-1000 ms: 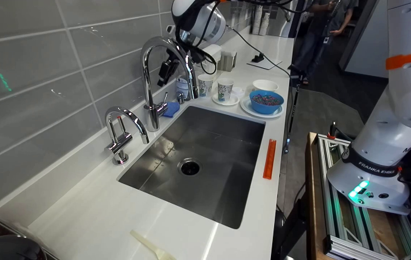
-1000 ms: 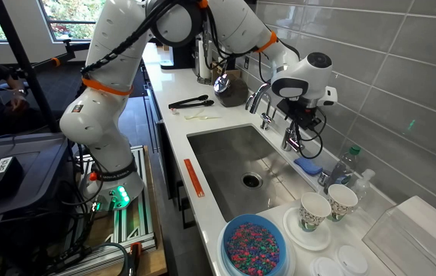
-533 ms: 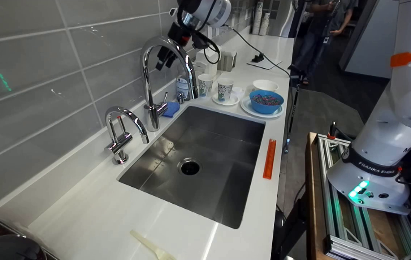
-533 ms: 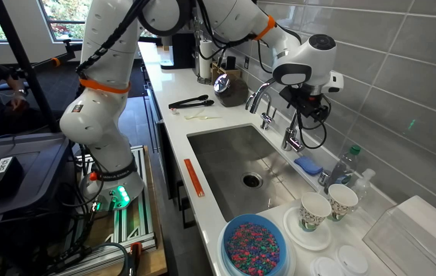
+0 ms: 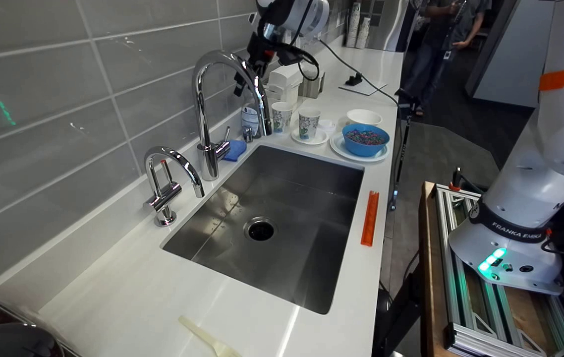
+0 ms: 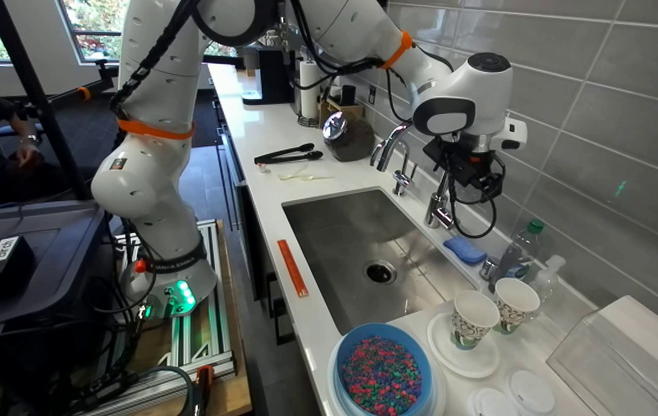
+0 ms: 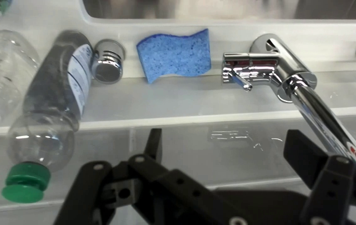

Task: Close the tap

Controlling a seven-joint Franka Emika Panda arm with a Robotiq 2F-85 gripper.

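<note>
The tap (image 5: 210, 161) is tall shiny chrome with a high arched spout, standing behind the sink in both exterior views. In the wrist view the tap (image 7: 290, 61) shows its side cylinder, with a slim lever (image 7: 242, 82) sticking up from it. My gripper (image 7: 223, 142) is open, its fingers wide apart with only the tiled wall behind the gap. One finger (image 7: 304, 156) appears close beside the spout tube; whether they touch I cannot tell. The gripper hangs above the lever, apart from it. In an exterior view the arch partly covers the gripper.
A blue sponge (image 7: 175, 54) lies beside the tap. A green-capped bottle (image 7: 53, 93) stands near the wall. A shorter chrome tap (image 5: 163, 193), paper cups (image 5: 308, 124) and a blue bowl (image 5: 365, 148) surround the sink (image 5: 282, 277). An orange strip (image 5: 370, 218) lies along the counter.
My gripper has risen and shifted along the wall, away from the tap lever toward the cups. Its jaws now stand wider apart. The tap and its lever look unchanged.
</note>
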